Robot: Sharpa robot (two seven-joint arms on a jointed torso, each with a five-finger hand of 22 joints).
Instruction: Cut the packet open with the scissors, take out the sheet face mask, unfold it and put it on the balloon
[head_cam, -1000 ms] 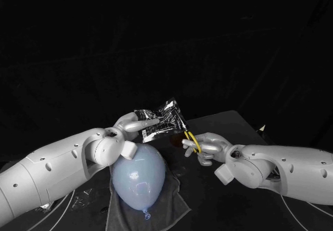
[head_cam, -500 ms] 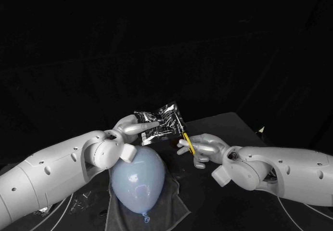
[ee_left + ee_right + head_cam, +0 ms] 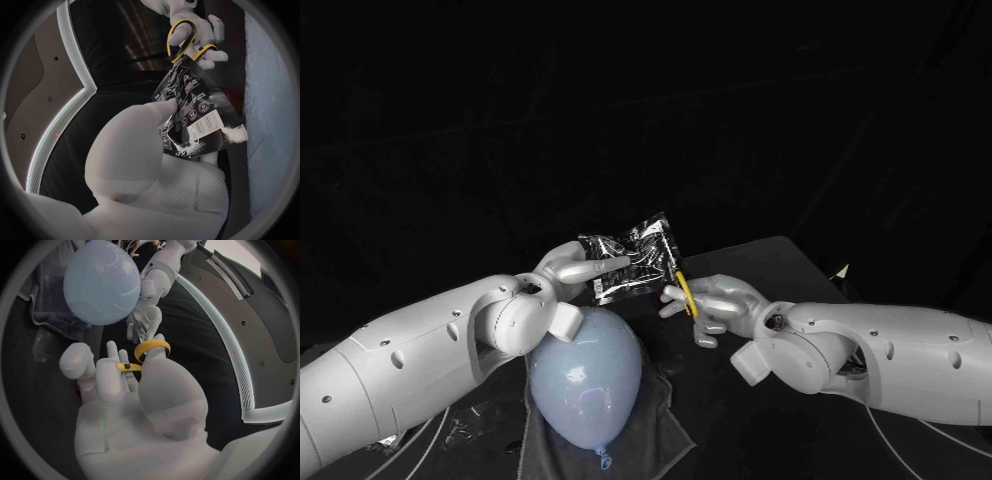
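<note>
Left hand (image 3: pixel 571 265) grips foil packet (image 3: pixel 635 260); right hand (image 3: pixel 718 305) holds yellow-handled scissors (image 3: pixel 684 287) at packet edge. Apparently mid-cutting; mask not out, balloon (image 3: pixel 586 375) below left hand bare.

Quantities present: packet (image 3: pixel 632 262), black with printed label: one; scissors (image 3: pixel 684 288), yellow-handled: one pair; balloon (image 3: pixel 586 375), pale blue: one; cloth (image 3: pixel 661 425), grey: one; worktop (image 3: pixel 769 262), black: one; hands, silver: two, being one left hand (image 3: pixel 571 266) and one right hand (image 3: pixel 721 308); arms, white: two, being one left arm (image 3: pixel 416 350) and one right arm (image 3: pixel 906 350).
</note>
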